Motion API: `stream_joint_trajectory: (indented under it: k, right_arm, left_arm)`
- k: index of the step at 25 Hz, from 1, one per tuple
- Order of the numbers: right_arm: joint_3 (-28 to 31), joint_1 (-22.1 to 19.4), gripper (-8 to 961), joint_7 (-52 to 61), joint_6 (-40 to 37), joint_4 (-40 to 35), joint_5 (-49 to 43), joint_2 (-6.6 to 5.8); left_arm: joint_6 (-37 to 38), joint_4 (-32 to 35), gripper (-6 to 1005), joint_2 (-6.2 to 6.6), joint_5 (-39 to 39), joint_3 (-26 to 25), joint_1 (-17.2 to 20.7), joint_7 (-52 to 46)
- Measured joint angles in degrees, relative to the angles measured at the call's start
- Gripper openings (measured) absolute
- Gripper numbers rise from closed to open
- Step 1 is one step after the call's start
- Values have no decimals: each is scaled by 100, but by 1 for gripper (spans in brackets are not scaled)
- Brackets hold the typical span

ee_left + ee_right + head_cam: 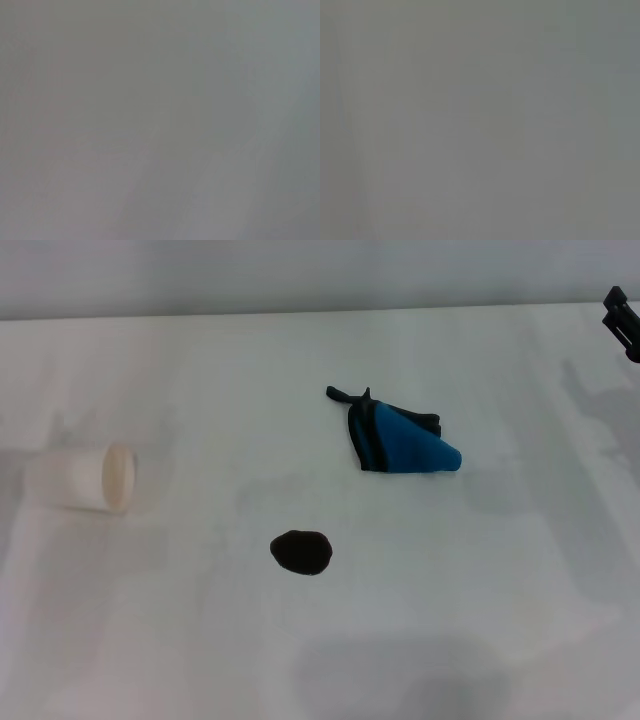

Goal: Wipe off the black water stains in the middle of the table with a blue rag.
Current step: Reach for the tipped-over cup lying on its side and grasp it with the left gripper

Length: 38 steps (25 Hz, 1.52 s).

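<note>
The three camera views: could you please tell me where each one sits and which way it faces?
Head view: high on the robot, looking forward and down at the broad white table, black oval stain, crumpled blue rag and tipped white paper cup; the right gripper shows at the right edge.
Left wrist view: only blank grey.
Right wrist view: the same; both share no identifiable object.

A small oval black water stain (301, 552) lies flat on the white table (180, 640); the crumpled, black-edged blue rag (400, 438) sits apart from it, nearer the right gripper (622, 320).
</note>
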Motion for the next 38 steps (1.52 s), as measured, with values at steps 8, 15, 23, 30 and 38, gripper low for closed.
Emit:
stream_joint_trajectory:
  k: [8, 15, 23, 30, 38]
  right_arm:
    - [2, 4, 859, 0, 3, 0, -1, -7]
    - [7, -18, 856, 0, 3, -2, -8, -20]
    - [32, -70, 854, 0, 2, -2, -5, -28]
    - [34, -89, 852, 0, 2, -56, 23, -40]
    - [38, -146, 849, 0, 2, -205, 28, -67]
  left_arm:
    - [164, 1118, 888, 339, 32, 1497, 118, -827]
    - [309, 1989, 887, 995, 1085, 1772, 67, -2660]
    - [781, 3101, 887, 1525, 3311, 1254, 50, -4471]
    - [246, 4570, 888, 1622, 6651, 54, -248, -5570]
    - [-1633, 5187, 888, 1837, 8402, -693, -1032, -5931]
